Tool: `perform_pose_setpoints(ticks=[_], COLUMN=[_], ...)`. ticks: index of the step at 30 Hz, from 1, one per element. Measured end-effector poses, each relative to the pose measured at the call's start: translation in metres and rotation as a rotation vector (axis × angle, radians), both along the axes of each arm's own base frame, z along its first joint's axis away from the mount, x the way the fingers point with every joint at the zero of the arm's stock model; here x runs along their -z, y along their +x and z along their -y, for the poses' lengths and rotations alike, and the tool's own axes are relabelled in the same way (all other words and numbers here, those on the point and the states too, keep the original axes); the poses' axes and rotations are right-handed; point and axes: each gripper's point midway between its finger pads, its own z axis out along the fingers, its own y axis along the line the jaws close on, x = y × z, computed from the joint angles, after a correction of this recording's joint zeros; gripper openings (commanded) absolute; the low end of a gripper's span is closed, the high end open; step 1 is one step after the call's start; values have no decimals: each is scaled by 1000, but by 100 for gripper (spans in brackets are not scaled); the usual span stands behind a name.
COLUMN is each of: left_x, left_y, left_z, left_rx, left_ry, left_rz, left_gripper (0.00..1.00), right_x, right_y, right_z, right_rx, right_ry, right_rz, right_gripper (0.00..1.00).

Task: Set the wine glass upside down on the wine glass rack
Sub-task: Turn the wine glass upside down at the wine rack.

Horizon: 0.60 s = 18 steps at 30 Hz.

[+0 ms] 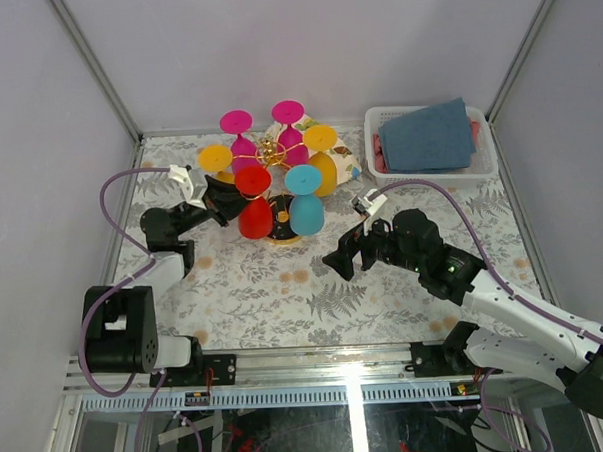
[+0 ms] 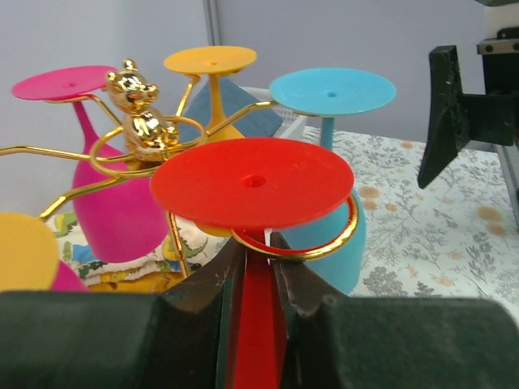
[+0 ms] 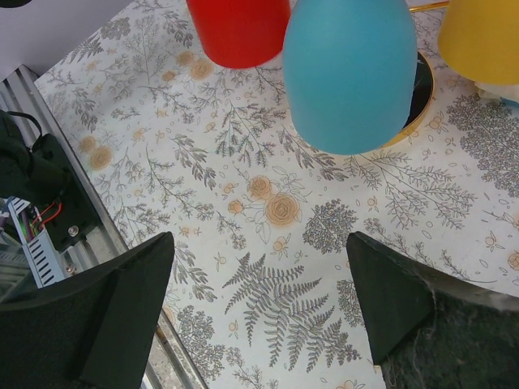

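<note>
The red wine glass [image 1: 253,204] is held upside down in the wine glass rack [image 1: 270,148]. Its flat foot [image 2: 253,182] is just above a gold loop arm [image 2: 345,235] and its bowl [image 3: 239,31] points down. My left gripper [image 2: 258,245] sits just under that loop, its jaws close against both sides of the red stem. My right gripper [image 1: 340,256] hovers open over the patterned table, right of the rack, with nothing between its fingers [image 3: 130,300].
Pink [image 1: 237,129], yellow [image 1: 321,150] and blue [image 1: 303,201] glasses hang inverted on other arms. A gold bear [image 2: 139,113] tops the rack's post. A white basket [image 1: 377,118] with blue cloth stands at the back right. Grey walls enclose the table.
</note>
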Motion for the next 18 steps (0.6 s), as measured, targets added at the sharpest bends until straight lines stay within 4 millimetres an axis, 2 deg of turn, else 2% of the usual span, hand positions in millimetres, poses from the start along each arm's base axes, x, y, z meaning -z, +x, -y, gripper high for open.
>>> perform_pose_setpoints(ticks=[11, 18], left_x=[7, 16], left_y=[-8, -13], left_z=[4, 4], left_rx=[53, 50], left_ry=[10, -6], left_rz=[-39, -73], left_gripper=[17, 33], right_x=[0, 0], right_y=[0, -1], right_z=[0, -1], right_rx=[1, -5], right_ry=[2, 4], right_rz=[-4, -5], right_gripper=[95, 95])
